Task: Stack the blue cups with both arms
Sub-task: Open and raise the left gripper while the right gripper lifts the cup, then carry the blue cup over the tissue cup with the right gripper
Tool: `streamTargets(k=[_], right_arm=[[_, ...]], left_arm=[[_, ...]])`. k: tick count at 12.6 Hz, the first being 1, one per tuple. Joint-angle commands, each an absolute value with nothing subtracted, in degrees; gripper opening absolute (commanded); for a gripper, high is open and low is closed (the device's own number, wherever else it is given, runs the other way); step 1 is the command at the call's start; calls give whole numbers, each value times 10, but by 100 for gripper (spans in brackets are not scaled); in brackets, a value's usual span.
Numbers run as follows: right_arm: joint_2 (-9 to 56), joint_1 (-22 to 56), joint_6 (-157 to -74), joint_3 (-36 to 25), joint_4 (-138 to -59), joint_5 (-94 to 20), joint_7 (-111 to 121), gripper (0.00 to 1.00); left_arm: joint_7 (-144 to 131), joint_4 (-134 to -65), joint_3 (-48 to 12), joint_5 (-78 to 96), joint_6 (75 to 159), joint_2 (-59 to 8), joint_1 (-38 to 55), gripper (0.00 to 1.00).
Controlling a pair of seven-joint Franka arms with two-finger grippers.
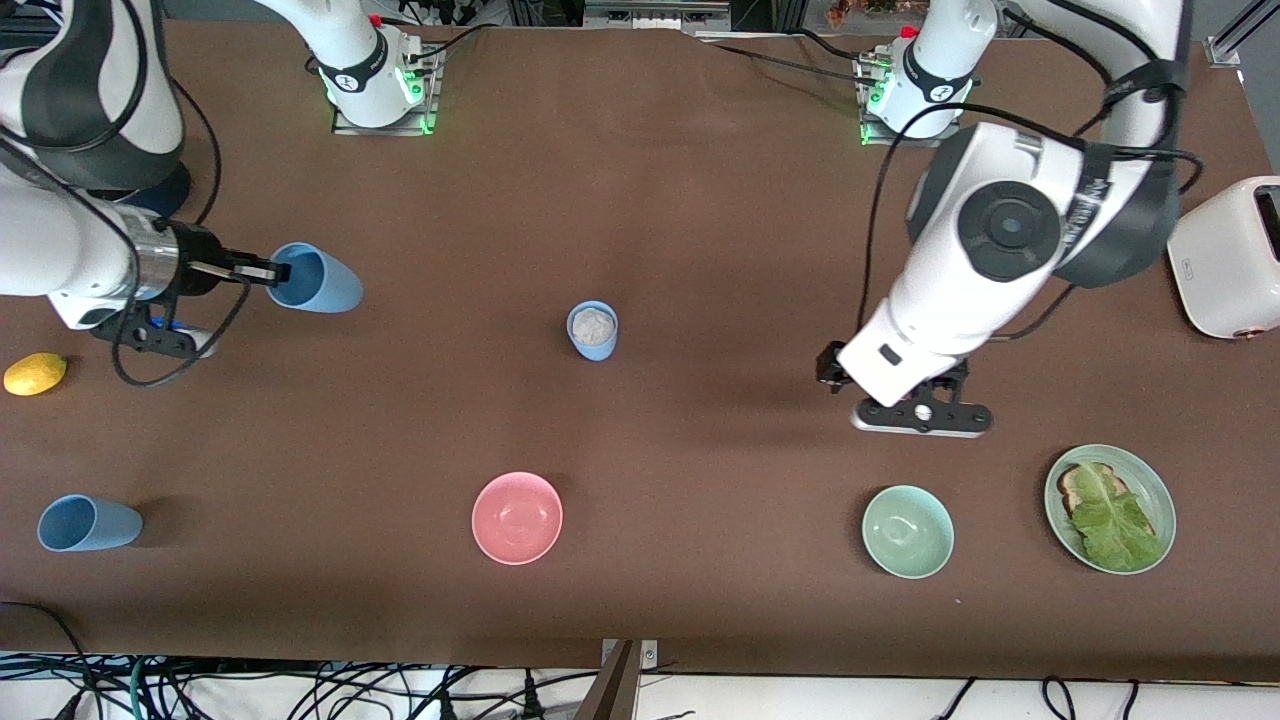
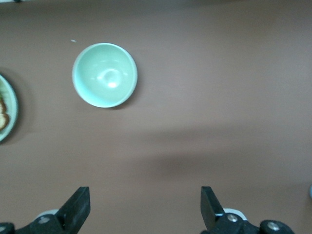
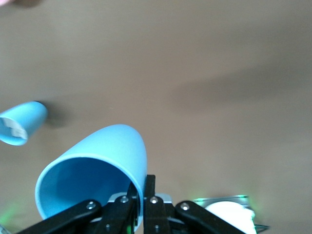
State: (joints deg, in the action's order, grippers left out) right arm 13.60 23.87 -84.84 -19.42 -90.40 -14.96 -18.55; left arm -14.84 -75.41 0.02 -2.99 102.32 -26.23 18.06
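My right gripper [image 1: 272,271] is shut on the rim of a light-blue cup [image 1: 315,280], one finger inside and one outside. The cup is tipped on its side above the table at the right arm's end. In the right wrist view the same cup [image 3: 92,178] fills the space in front of the right gripper [image 3: 142,187]. A second blue cup [image 1: 593,330] stands upright mid-table with something whitish inside, and it shows as the cup [image 3: 22,123] farther off. A third blue cup [image 1: 88,523] stands upright near the front edge. My left gripper [image 1: 905,395] [image 2: 145,209] hangs open and empty over bare table.
A pale green bowl [image 1: 907,531] [image 2: 105,74] sits nearer the front camera than the left gripper. Beside it is a green plate [image 1: 1150,480] with toast and lettuce. A pink bowl [image 1: 517,517], a lemon [image 1: 35,373] and a white toaster [image 1: 1228,258] are also on the table.
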Motion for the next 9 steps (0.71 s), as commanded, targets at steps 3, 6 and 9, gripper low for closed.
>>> streamTargets(k=[3, 6, 9], right_arm=[[146, 367, -940, -200, -898, -170, -380, 0], [173, 432, -1020, -200, -899, -170, -480, 0], [214, 487, -1091, -200, -899, -169, -547, 0]], left_arm=[[-20, -768, -8, -17, 1014, -243, 85, 100], [-10, -769, -8, -17, 1009, -235, 41, 100], [-9, -782, -8, 11, 1006, -214, 8, 100]])
